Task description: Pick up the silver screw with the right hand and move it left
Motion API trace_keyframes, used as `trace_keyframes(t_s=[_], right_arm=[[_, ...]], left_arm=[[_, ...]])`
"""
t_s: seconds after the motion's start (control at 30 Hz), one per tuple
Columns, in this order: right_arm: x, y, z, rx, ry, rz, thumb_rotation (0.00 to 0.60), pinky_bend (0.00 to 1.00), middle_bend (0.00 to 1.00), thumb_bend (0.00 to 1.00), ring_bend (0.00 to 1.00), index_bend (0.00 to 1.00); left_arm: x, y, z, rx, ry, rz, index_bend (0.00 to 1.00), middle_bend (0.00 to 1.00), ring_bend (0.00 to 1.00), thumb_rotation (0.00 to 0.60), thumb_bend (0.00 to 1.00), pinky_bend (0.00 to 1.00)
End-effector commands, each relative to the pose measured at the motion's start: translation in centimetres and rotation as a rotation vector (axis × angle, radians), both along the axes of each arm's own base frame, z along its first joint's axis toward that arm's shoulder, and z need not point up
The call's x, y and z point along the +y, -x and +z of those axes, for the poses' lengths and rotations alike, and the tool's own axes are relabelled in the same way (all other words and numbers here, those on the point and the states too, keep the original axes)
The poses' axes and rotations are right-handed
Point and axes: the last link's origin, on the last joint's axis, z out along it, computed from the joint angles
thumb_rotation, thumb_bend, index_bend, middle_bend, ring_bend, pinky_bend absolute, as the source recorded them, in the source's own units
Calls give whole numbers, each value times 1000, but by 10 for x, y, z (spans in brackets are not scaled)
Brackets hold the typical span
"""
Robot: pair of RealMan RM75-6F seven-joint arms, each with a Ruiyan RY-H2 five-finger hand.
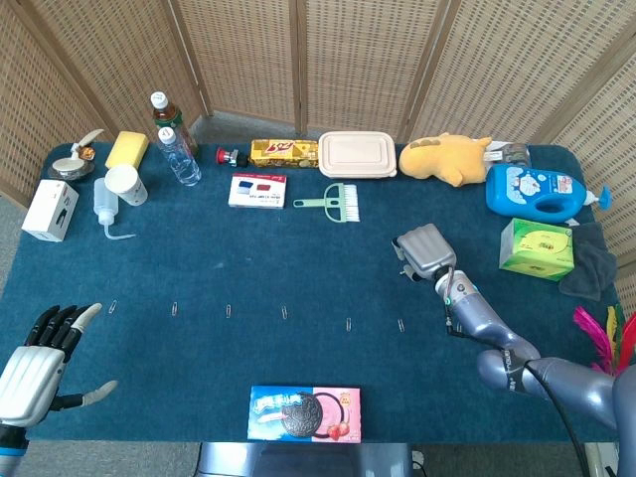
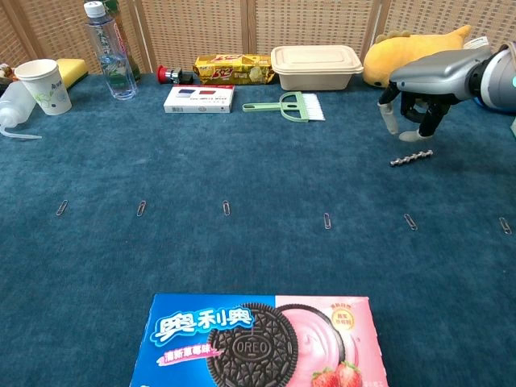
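Observation:
The silver screw [image 2: 412,158] lies on the blue cloth at the right of the chest view, just past the row of paper clips. My right hand [image 2: 422,87] hovers directly above it, fingers [image 2: 390,121] pointing down and nearly closed, their tips a little short of the screw and holding nothing. From the head camera the right hand [image 1: 424,250] covers that spot, so the screw is hidden there. My left hand [image 1: 35,368] is off the table's near-left corner, fingers apart and empty.
An Oreo box [image 2: 258,343] lies at the front centre. Several paper clips [image 2: 326,220] run in a row across the cloth. A green brush [image 2: 286,105], a beige lunch box [image 2: 315,64] and a yellow plush [image 1: 449,159] stand behind the screw, and a green carton [image 1: 537,248] to its right.

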Motion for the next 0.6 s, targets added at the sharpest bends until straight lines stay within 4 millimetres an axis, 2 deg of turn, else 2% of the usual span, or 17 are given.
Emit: trace_keyframes(t_s=[0.03, 0.6], right_arm=[[-1, 0, -1, 4, 2, 0, 591, 995, 872, 392, 908, 494], [-2, 10, -20, 88, 1, 13, 592, 994, 872, 393, 907, 479]], left_arm=[[0, 0, 0, 0, -1, 1, 41, 116, 84, 428, 205, 29], [0, 2, 2, 3, -7, 3, 41, 116, 84, 427, 204, 29]])
